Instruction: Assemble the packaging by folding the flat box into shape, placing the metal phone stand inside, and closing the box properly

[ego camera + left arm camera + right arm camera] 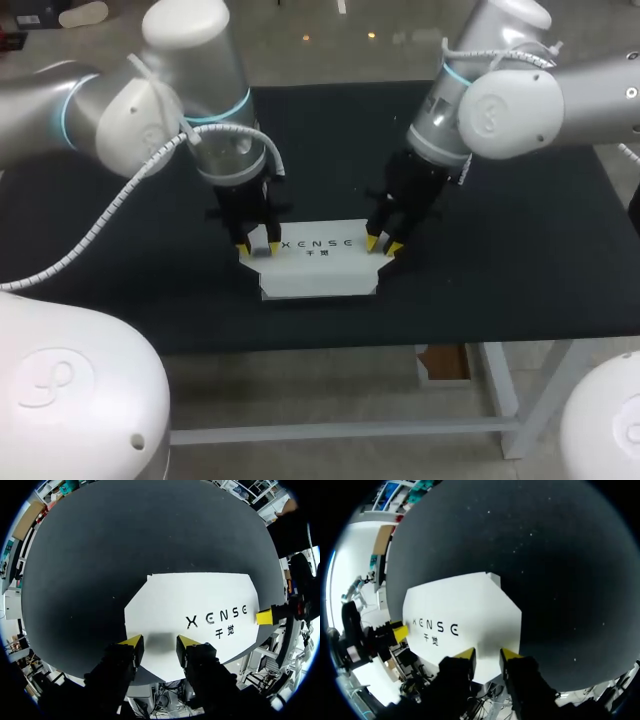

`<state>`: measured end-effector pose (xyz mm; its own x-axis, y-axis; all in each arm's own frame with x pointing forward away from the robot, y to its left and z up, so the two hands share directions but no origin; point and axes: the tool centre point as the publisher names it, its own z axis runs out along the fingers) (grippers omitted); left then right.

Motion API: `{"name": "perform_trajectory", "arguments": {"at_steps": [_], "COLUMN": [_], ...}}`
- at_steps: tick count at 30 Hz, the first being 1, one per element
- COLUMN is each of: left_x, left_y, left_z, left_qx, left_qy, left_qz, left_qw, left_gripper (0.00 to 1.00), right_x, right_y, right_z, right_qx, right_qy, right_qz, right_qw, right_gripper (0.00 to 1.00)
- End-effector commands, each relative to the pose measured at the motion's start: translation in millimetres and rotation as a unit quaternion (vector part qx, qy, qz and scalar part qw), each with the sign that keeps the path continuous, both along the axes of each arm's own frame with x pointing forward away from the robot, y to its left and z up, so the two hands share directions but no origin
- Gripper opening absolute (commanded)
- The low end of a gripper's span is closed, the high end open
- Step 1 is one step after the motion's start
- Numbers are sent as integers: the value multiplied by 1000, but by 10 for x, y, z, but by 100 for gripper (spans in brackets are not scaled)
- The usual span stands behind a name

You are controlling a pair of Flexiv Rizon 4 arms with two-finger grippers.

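Observation:
The white box (315,265) with dark print on its top lies on the black table mat, near the front edge. My left gripper (255,245) stands over the box's left end, fingers part shut, the box's end edge clamped between them. In the left wrist view the same gripper (160,641) hangs over the end edge of the box (200,605). My right gripper (383,243) is at the right end, part open; in the right wrist view it (488,655) sits over the box (460,610) edge. The metal phone stand is not in view.
The black mat (520,230) covers the table, with bare room behind and to both sides of the box. The table's front edge (330,348) runs close below the box. Each wrist view shows the other arm's yellow tip (265,616) (399,631) at the far end.

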<state>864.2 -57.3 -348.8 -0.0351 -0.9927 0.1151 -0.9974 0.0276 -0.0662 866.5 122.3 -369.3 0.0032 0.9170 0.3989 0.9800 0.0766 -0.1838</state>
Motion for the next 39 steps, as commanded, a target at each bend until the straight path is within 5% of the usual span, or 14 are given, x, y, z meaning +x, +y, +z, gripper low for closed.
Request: {"name": "perform_trajectory", "arguments": {"at_steps": [1, 39], "left_x": [-28, -64], "left_y": [14, -8], "left_z": [-25, -107], "left_qx": [-3, -9], "left_qy": [-3, 0], "left_qz": [4, 7], "left_qw": [1000, 1000], "left_gripper": [48, 38], "right_x": [-18, -39], "right_y": [2, 34], "right_z": [-6, -18], "right_qx": [-1, 6], "right_qy": [-5, -1], "right_qz": [-1, -14], "right_qw": [1000, 1000], "right_gripper": [34, 35]}}
